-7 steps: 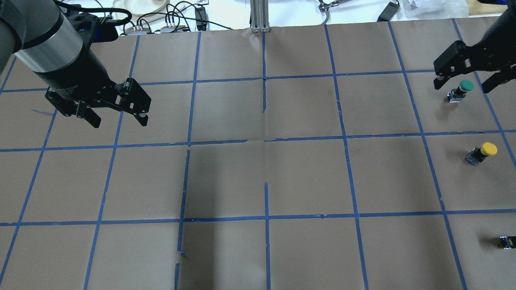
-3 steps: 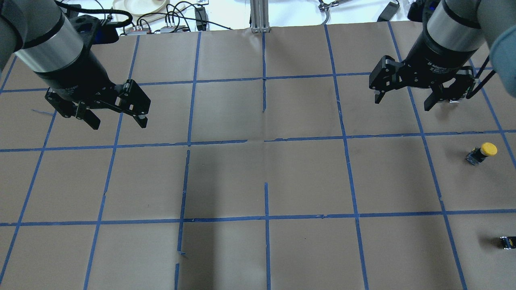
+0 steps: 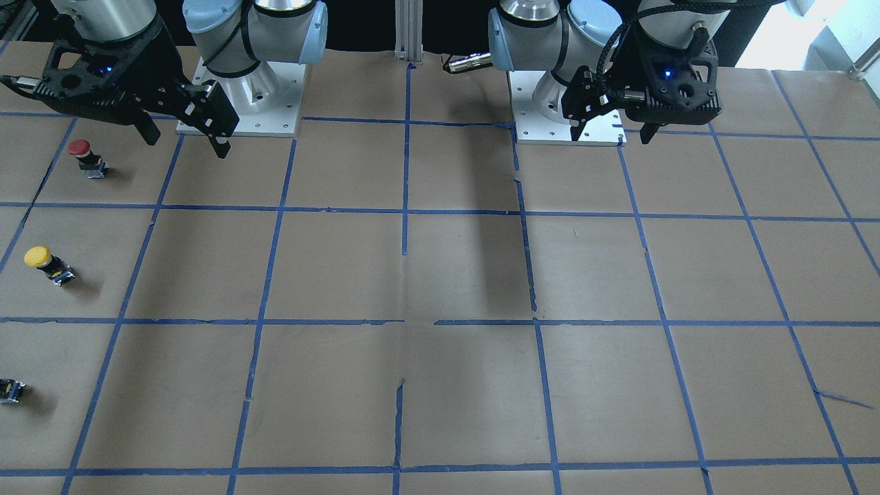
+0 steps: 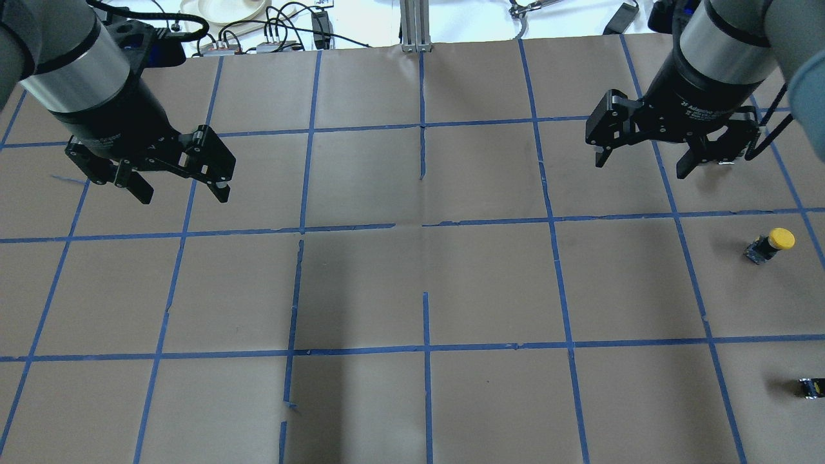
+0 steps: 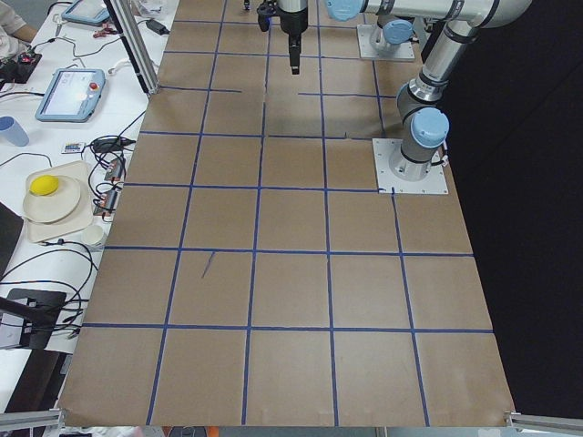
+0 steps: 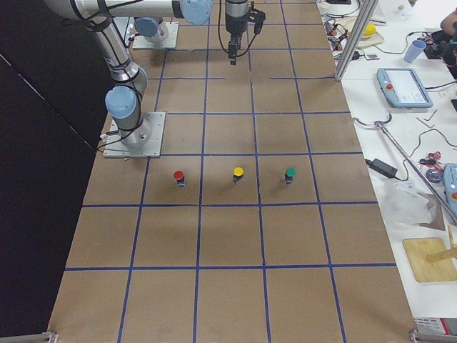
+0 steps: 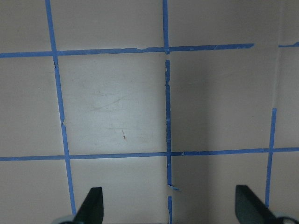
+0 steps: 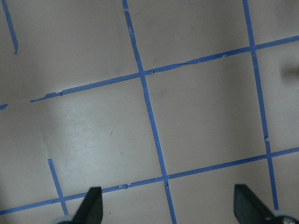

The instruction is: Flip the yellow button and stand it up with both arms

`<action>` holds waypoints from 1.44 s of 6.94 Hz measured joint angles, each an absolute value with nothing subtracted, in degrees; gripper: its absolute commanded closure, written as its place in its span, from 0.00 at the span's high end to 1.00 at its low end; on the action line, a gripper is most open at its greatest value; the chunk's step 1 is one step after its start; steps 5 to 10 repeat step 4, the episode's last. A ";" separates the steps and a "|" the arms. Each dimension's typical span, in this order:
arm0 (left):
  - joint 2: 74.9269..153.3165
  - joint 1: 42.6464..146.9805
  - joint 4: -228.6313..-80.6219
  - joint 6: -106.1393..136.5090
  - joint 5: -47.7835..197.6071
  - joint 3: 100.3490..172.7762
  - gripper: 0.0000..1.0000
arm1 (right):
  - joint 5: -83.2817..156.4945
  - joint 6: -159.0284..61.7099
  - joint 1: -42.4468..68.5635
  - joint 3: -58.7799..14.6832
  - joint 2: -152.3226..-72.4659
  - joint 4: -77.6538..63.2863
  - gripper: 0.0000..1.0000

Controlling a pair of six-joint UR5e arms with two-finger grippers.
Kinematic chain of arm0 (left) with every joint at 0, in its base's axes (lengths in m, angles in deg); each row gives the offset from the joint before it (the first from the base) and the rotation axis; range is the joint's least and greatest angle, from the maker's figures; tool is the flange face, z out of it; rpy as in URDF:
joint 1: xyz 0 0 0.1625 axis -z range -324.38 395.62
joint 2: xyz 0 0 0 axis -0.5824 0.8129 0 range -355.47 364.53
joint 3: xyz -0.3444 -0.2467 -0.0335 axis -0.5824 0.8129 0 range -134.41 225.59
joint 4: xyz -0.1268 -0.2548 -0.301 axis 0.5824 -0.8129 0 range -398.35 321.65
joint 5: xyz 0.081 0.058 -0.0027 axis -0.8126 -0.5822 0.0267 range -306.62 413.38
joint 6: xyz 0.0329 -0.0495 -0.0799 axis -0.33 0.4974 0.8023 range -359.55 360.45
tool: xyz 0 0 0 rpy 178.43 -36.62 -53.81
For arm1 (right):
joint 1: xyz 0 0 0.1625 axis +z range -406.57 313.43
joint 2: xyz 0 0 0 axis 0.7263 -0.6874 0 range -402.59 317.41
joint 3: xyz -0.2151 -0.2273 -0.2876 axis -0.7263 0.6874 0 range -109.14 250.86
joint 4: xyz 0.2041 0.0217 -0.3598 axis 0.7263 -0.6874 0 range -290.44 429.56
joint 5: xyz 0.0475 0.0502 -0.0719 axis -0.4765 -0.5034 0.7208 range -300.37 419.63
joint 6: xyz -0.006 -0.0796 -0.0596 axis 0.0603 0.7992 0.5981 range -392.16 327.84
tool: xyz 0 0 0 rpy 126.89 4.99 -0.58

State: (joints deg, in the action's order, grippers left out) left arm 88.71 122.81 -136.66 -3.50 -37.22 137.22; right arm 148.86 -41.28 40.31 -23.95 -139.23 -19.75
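Note:
The yellow button [image 4: 770,245] stands on the brown paper at the right side with its yellow cap up. It also shows in the front view [image 3: 47,263] and the right side view [image 6: 238,174]. My right gripper [image 4: 640,166] is open and empty. It hangs above the table, to the left of the button, and shows in the front view [image 3: 185,143]. My left gripper [image 4: 184,193] is open and empty, far across the table on the left, and shows in the front view [image 3: 612,134]. Both wrist views show only taped paper between open fingers.
A red-capped button [image 3: 86,157] stands on the robot's side of the yellow one, and a green-capped one [image 6: 290,174] on the far side. The red-capped button's black body shows at the right edge. Cables and devices [image 4: 271,38] lie beyond the table's far edge.
My right gripper has swung left from the right edge, where its open fingers flanked the green button, and now hides that button in the overhead view. My left gripper barely moved.

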 measured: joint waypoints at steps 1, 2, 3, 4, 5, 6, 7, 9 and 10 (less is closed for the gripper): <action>88.72 122.75 -136.50 -3.50 -37.26 137.30 0.98 | 149.01 -41.29 40.33 -24.04 -139.49 -19.71 1.00; 88.85 122.69 -136.20 -3.50 -37.28 137.68 0.98 | 149.17 -41.30 40.35 -24.10 -139.57 -19.80 1.00; 88.86 122.66 -136.09 -3.50 -37.26 137.70 0.98 | 149.24 -41.32 40.35 -24.13 -139.60 -19.97 1.00; 88.86 122.58 -136.05 -3.52 -37.22 137.43 0.99 | 149.29 -41.34 40.35 -24.14 -139.60 -20.07 1.00; 88.86 122.58 -136.05 -3.52 -37.22 137.43 0.99 | 149.29 -41.34 40.35 -24.14 -139.60 -20.07 1.00; 88.86 122.58 -136.05 -3.52 -37.22 137.43 0.99 | 149.29 -41.34 40.35 -24.14 -139.60 -20.07 1.00; 88.86 122.58 -136.05 -3.52 -37.22 137.43 0.99 | 149.29 -41.34 40.35 -24.14 -139.60 -20.07 1.00; 88.86 122.58 -136.05 -3.52 -37.22 137.43 0.99 | 149.29 -41.34 40.35 -24.14 -139.60 -20.07 1.00; 88.86 122.58 -136.05 -3.52 -37.22 137.43 0.99 | 149.29 -41.34 40.35 -24.14 -139.60 -20.07 1.00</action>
